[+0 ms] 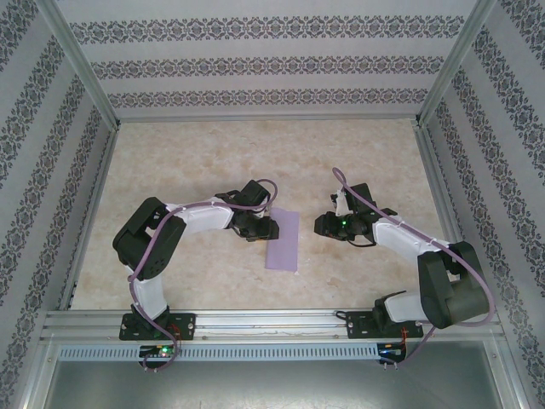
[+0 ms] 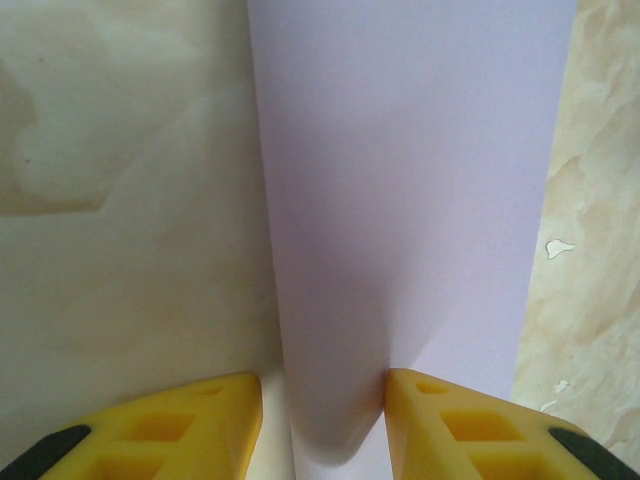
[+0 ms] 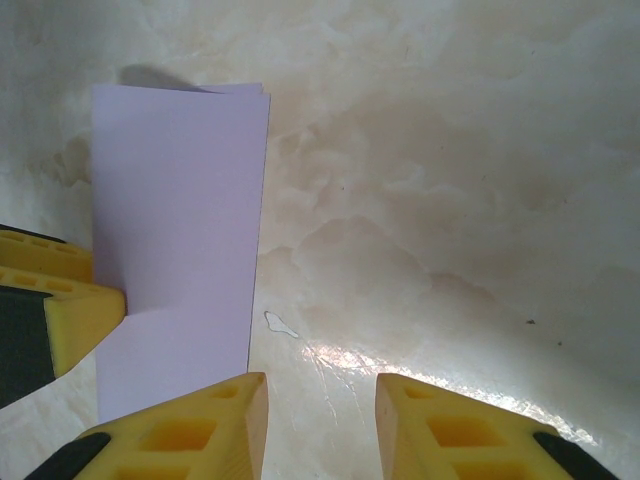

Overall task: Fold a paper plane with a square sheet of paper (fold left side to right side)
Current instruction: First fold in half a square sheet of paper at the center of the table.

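Left end effector [image 2: 322, 390] stands open astride the soft fold of the lilac sheet [image 2: 410, 200]; right end effector [image 3: 320, 390] open, empty. We expect springback and misaligned edges if the fold goes unpressed.

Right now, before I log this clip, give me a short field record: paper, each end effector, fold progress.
paper: lilac sheet folded in half, narrow rectangle lying on the table
left end effector: jaws apart, straddling the sheet's left folded edge
right end effector: jaws apart, over bare table right of the sheet
progress: first fold made; no plane shape yet
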You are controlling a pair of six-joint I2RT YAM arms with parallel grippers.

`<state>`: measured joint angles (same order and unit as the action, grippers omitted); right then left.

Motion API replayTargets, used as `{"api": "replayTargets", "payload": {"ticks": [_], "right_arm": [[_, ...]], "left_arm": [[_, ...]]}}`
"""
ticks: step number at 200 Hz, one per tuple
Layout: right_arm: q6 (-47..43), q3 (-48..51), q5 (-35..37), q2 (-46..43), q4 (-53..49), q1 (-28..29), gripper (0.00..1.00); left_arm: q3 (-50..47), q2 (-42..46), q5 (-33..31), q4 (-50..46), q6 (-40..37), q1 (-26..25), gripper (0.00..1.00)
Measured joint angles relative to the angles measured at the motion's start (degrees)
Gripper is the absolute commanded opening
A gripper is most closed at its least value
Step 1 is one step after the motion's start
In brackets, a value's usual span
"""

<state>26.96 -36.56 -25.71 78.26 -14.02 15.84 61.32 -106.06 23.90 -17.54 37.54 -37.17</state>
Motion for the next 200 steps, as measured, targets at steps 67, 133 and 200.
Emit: {"api": "replayTargets", "payload": {"ticks": [67,133,200], "right_arm": [[0.00,0.00,0.02,0.02,-0.46,0.00,0.34],[0.00,0.00,0.02,0.02,-0.59,0.00,0.34],[0.00,-0.02,0.00,0.17,-0.61,0.00,0.34]], "left_arm": [[-0.87,0.46,-0.17,1.03,-0.02,0.02,0.39],[-1.49,0.59,-0.15,1.92,0.48,0.04,0.39],[-2.27,0.96,-0.20,3.19,1.92,0.04,0.39]]}}
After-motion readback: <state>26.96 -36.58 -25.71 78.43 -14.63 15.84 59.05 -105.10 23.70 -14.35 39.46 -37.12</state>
